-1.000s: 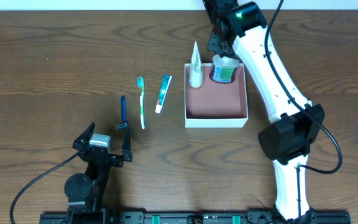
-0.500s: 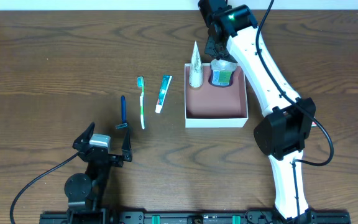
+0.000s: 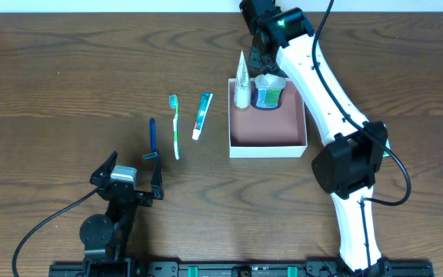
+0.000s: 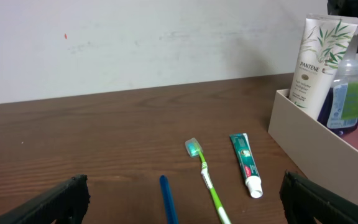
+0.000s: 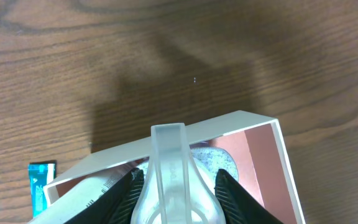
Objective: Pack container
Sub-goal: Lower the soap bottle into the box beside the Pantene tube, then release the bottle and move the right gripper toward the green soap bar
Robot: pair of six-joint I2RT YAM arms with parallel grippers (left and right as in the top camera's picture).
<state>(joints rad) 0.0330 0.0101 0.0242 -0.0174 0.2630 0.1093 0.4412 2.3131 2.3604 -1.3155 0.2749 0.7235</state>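
The container [image 3: 268, 151] is a square white box with a pink inside, right of the table's middle; it also shows in the left wrist view [image 4: 309, 134] and the right wrist view [image 5: 229, 122]. A white Pantene tube [image 3: 241, 83] stands in its back left corner. My right gripper [image 3: 265, 71] is letting go of the clear pump top of a blue and green soap bottle [image 3: 268, 97], which stands in the back of the container beside the tube. In the right wrist view the jaws [image 5: 174, 193] are open around the pump [image 5: 168, 163]. My left gripper [image 3: 129, 175] is open and empty near the front edge.
A toothpaste tube [image 3: 201, 115], a green toothbrush [image 3: 175, 127] and a blue razor [image 3: 152, 138] lie side by side on the wood left of the container. They also show in the left wrist view: the toothpaste [image 4: 246, 164], the toothbrush [image 4: 205, 179], the razor [image 4: 166, 199].
My right gripper has moved the bottle left and a little to the front inside the container, close to the white tube. The left arm has not moved.
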